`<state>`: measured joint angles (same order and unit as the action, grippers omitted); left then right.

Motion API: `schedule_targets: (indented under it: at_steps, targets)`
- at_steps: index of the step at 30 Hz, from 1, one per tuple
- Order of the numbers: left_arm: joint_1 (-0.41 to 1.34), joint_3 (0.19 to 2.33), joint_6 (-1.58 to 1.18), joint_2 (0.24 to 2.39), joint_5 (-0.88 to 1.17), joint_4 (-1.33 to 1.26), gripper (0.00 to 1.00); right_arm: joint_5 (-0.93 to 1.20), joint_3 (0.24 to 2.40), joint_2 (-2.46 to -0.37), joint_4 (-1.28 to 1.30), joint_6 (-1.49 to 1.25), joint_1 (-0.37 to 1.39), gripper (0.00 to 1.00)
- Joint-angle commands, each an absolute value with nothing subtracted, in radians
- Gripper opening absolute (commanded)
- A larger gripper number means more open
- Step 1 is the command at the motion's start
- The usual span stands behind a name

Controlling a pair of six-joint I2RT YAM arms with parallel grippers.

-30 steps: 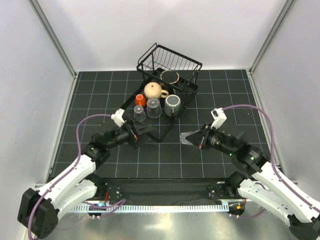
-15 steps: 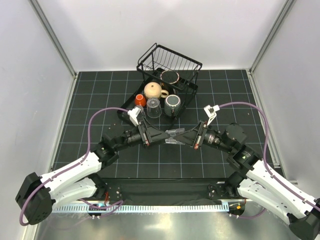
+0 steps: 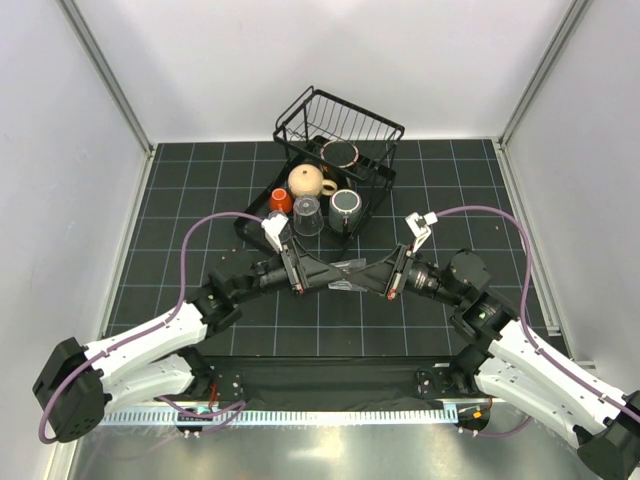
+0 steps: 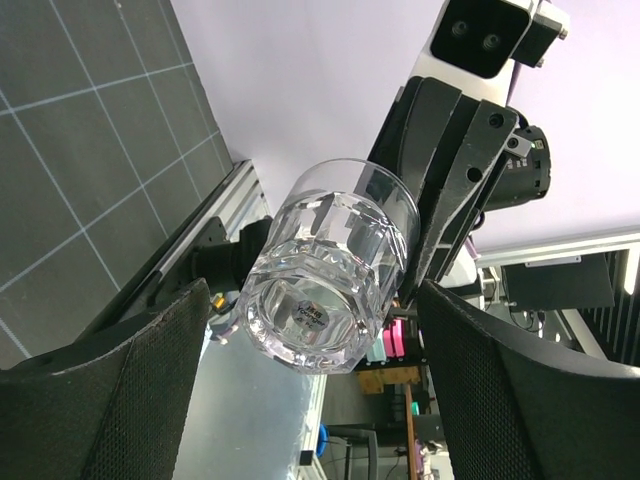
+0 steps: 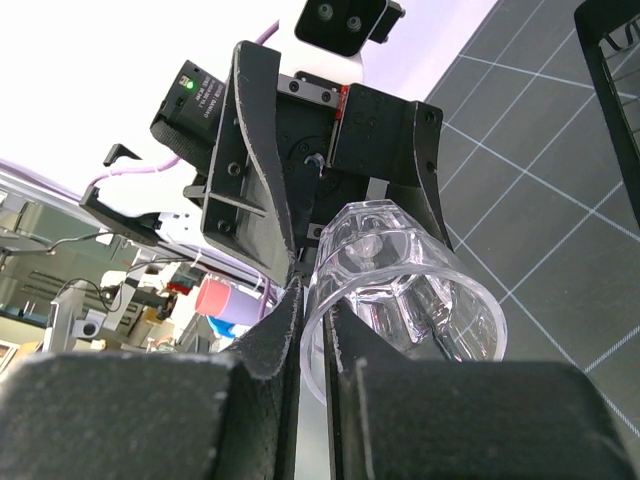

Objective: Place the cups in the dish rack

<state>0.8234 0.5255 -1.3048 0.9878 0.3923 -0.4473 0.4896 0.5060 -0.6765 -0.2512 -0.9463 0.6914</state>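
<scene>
Left tool [image 3: 328, 270] spread wide, facing pinched right tool [image 3: 362, 274].

Left gripper [image 3: 320, 272] and right gripper [image 3: 371, 276] have converged, tumbler [image 3: 346, 268] between them

We read the top view as bright and evenly lit from overhead. Shadows on the dark worktop [image 3: 180, 200] are short and soft, and the metal front ledge [image 3: 350, 448] shows a streak of glare. In the wrist views the pale background is blown out to near white, the close fingers [image 4: 110, 400] of the left tool [image 4: 315, 310] and those of the right tool [image 5: 312, 325] sit dark in shadow, and the glass tumbler [image 4: 325, 270] carries sharp highlights against soft, unfocused clutter behind.
</scene>
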Motion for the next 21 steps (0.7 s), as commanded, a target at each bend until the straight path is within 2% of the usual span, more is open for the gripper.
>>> schedule_targets:
  at_steps: [1, 13, 19, 21]
  targets:
    - [0.831, 0.558, -1.292, 0.986, 0.383, -0.522, 0.81, 0.497, 0.497, -0.667, -0.333, -0.951, 0.689, 0.04]
    - [0.831, 0.543, -1.313, 0.965, 0.383, -0.557, 0.66, 0.508, 0.456, -0.693, -0.388, -0.956, 0.687, 0.04]
    - [0.831, 0.546, -1.313, 0.957, 0.388, -0.561, 0.44, 0.514, 0.454, -0.692, -0.37, -0.942, 0.687, 0.04]
    - [0.831, 0.551, -1.309, 0.959, 0.387, -0.554, 0.28, 0.509, 0.456, -0.689, -0.345, -0.931, 0.689, 0.04]
